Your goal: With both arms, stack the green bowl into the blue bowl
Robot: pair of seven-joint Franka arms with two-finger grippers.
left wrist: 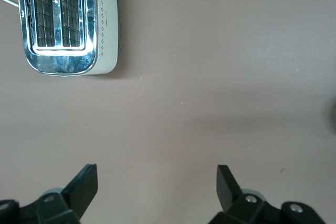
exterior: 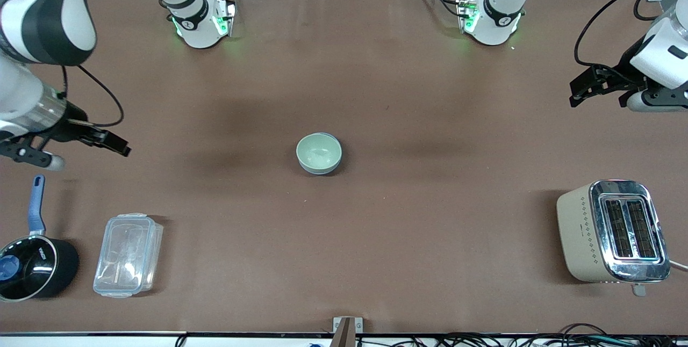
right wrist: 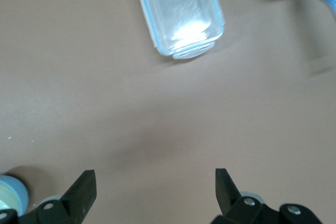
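The green bowl [exterior: 319, 152] sits nested inside the blue bowl [exterior: 320, 171] at the middle of the table; only the blue bowl's rim and outer wall show around it. An edge of the stacked bowls shows in the right wrist view [right wrist: 9, 193]. My right gripper [exterior: 110, 142] hangs open and empty over the table toward the right arm's end, well away from the bowls; its jaws stand wide apart over bare table [right wrist: 156, 184]. My left gripper [exterior: 591, 92] hangs open and empty over the left arm's end, its jaws wide apart [left wrist: 157, 182].
A beige and chrome toaster [exterior: 613, 231] [left wrist: 65, 22] stands near the front at the left arm's end. A clear plastic lidded box [exterior: 128, 254] [right wrist: 178, 11] and a black saucepan with a blue handle [exterior: 32, 264] stand near the front at the right arm's end.
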